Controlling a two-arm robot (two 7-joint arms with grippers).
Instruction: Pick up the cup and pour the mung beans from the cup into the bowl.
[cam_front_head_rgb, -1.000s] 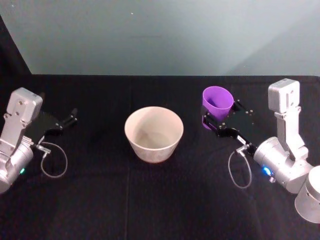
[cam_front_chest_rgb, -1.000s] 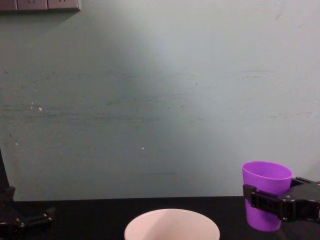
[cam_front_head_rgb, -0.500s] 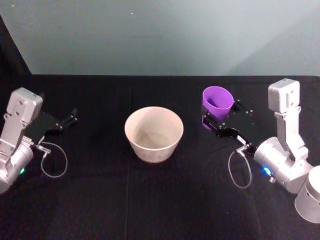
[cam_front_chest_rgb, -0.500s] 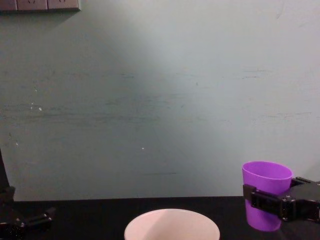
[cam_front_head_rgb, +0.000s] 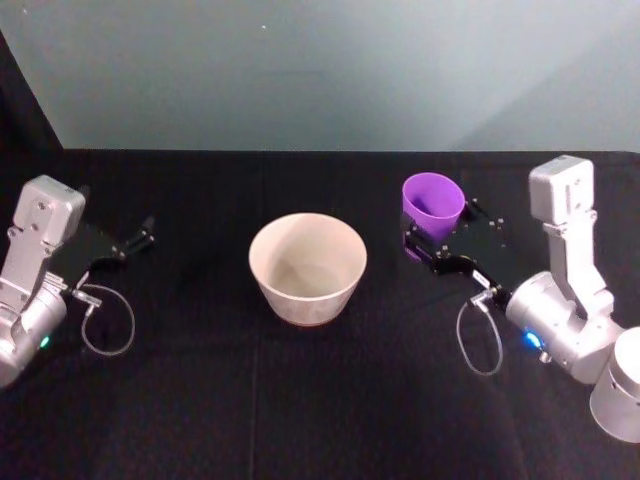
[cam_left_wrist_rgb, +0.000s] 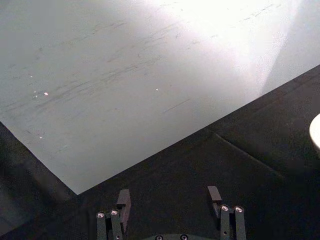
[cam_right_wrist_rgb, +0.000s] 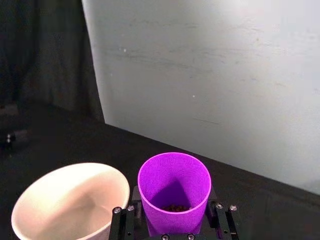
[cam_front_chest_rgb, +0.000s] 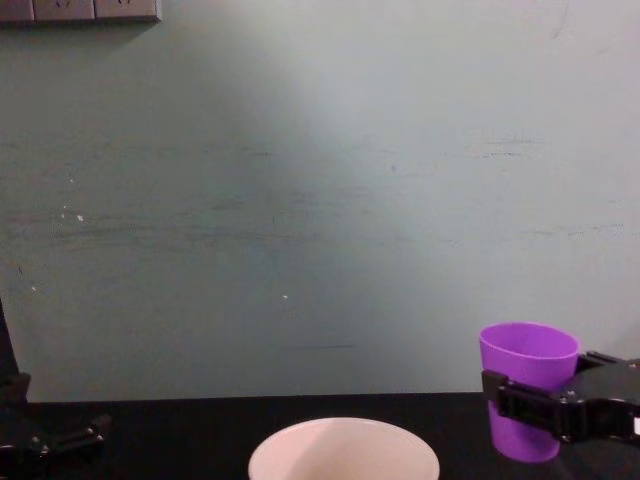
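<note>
Purple cup (cam_right_wrist_rgb: 174, 186) has its lower wall hidden by right gripper (cam_right_wrist_rgb: 172, 226), fingers grasping it; left gripper (cam_left_wrist_rgb: 169, 196) fingers released; bowl (cam_front_chest_rgb: 300, 440) cut off in the chest view.

The cup (cam_front_head_rgb: 433, 203) is small, bright purple and handleless, with smooth tapered sides. It stands upright, mouth up, clamped between the fingers of the right gripper (cam_front_head_rgb: 437, 228) at about mid-height. In the right wrist view a small patch of dark brownish mung beans (cam_right_wrist_rgb: 175, 208) lies at its bottom. The bowl (cam_front_head_rgb: 300, 295) is round, whitish-cream and much wider than the cup, with a thin smooth rim. It sits upright on its base, near the gripper's left side and apart from the cup.
</note>
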